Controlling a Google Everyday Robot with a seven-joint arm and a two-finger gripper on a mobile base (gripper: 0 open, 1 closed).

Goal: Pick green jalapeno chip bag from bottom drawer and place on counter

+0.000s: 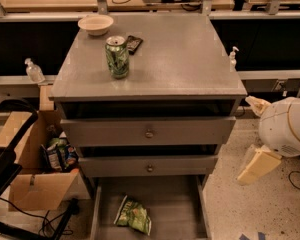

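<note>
The green jalapeno chip bag [133, 214] lies crumpled on the floor of the open bottom drawer [180, 206], towards its left front. The grey counter [185, 59] is the top of the cabinet above. My gripper [257, 163] hangs at the right edge of the view beside the cabinet. It is about level with the middle drawer, with a white arm body [286, 128] behind it. It is to the right of the bag, higher than it, and apart from it. It holds nothing that I can see.
A green patterned soda can [117, 57], a white bowl [95, 24] and a dark snack packet [133, 43] sit on the counter's back left. Two shut drawer fronts with knobs [149, 133] are above the open drawer. A cardboard box [35, 184] with packets stands at left.
</note>
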